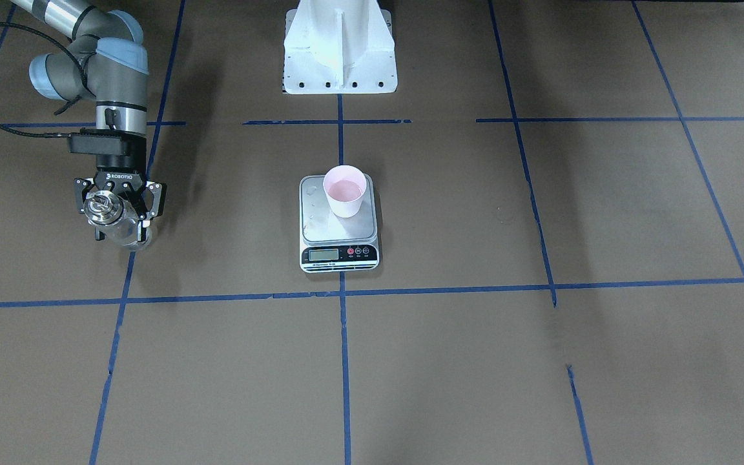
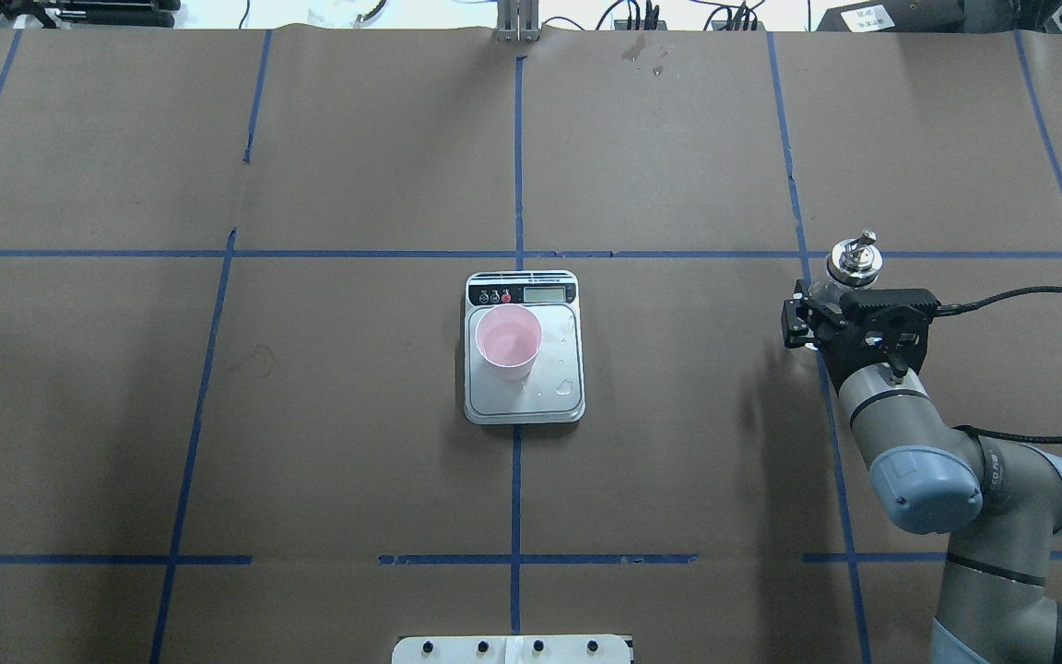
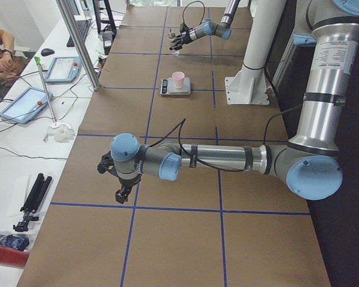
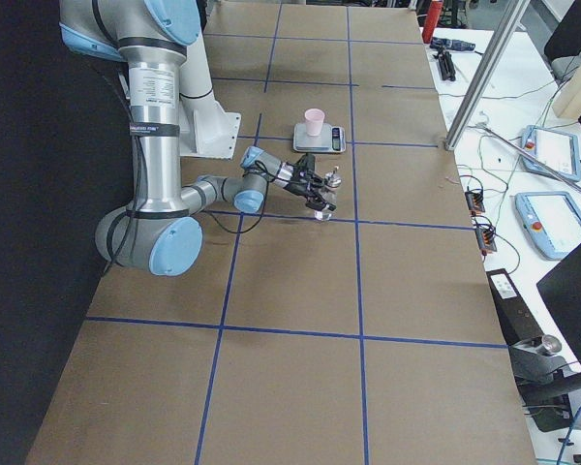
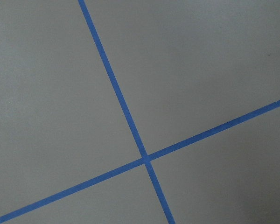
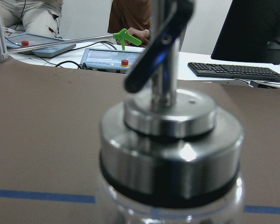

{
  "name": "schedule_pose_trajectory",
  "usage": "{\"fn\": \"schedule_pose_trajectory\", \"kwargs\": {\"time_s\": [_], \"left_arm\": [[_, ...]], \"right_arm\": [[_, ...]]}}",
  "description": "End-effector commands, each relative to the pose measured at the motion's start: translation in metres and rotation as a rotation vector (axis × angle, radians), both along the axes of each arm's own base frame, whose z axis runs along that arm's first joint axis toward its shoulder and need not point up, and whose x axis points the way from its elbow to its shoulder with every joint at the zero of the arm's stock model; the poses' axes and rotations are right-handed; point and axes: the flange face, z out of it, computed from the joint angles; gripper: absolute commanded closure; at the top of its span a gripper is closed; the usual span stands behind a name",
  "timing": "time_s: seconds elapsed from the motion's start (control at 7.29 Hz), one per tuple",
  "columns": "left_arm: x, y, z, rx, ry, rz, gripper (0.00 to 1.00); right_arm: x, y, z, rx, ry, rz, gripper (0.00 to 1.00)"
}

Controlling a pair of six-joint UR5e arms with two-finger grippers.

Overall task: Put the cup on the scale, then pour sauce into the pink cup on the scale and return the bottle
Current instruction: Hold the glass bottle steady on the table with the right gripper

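Note:
The pink cup (image 1: 345,191) stands upright on the scale (image 1: 340,254), near the middle of its silver platform (image 2: 524,398); it also shows in the side views (image 3: 178,79) (image 4: 314,121). A few drops lie on the platform. My right gripper (image 1: 120,223) is shut on the clear bottle (image 1: 103,206), upright and low over the table, far from the scale on my right side. The bottle's metal collar and spout (image 2: 853,257) rise above the gripper (image 2: 828,309) and fill the right wrist view (image 6: 170,140). My left gripper (image 3: 116,192) shows only in the exterior left view, near that table end; it is open.
The white robot pedestal (image 1: 340,45) stands behind the scale. Blue tape lines (image 5: 130,126) grid the brown table cover. Tablets, cables and seated people (image 3: 3,60) are beyond the table's far edge.

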Motion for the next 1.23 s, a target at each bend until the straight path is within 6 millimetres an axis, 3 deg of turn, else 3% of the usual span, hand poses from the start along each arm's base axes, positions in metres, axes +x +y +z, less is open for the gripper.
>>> {"fn": "schedule_pose_trajectory", "kwargs": {"time_s": [0.0, 0.41, 0.69, 0.96, 1.1], "left_arm": [[-0.0003, -0.0009, -0.0011, 0.002, 0.0, -0.001, 0.0], [0.0006, -0.0023, -0.0028, 0.005, 0.0, 0.001, 0.0], [0.0006, -0.0044, -0.0053, 0.01, -0.001, 0.001, 0.0], [0.0007, -0.0051, -0.0062, 0.011, 0.0, 0.001, 0.0], [0.0007, -0.0051, -0.0062, 0.011, 0.0, 0.001, 0.0]], "right_arm": [[-0.0015, 0.0018, 0.001, -0.007, -0.003, -0.011, 1.0], [-0.0019, 0.002, 0.0008, -0.013, -0.004, -0.022, 1.0], [-0.0024, 0.0027, 0.0001, -0.013, -0.005, -0.025, 0.86], [-0.002, 0.0025, 0.0019, -0.018, -0.003, -0.029, 0.61], [-0.0023, 0.0025, 0.0027, -0.019, -0.002, -0.03, 0.53]]}}
